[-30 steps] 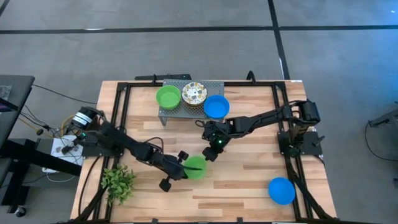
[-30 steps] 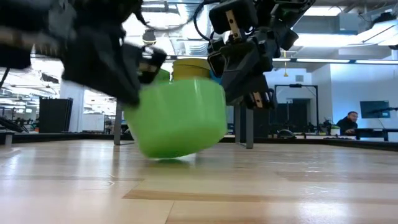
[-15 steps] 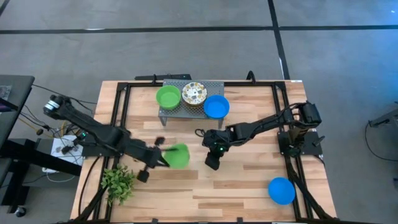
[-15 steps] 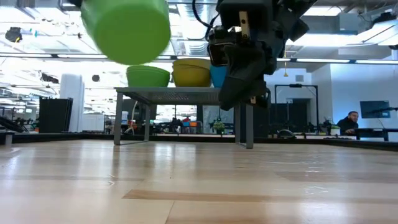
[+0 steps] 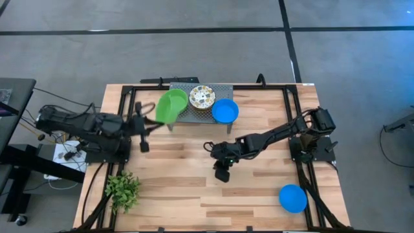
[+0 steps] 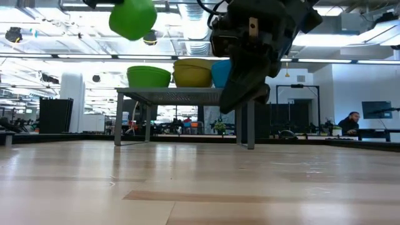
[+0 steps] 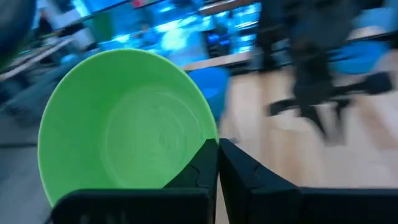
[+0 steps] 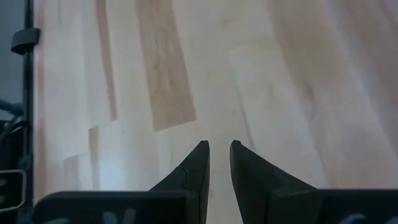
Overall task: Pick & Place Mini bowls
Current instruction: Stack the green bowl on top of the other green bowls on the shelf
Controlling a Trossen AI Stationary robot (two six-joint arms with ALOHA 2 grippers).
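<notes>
The left gripper (image 5: 157, 115) pinches the rim of a green bowl (image 5: 167, 107) and holds it tilted in the air by the small grey rack (image 5: 194, 114). The right gripper (image 5: 222, 173), holding nothing, has its fingers a little apart above the table (image 5: 259, 188).

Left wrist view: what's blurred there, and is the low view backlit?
Left wrist view: the green bowl is fairly sharp, the table and arm behind it smeared. Low view: bright ceiling lights leave the right gripper a dark silhouette.
</notes>
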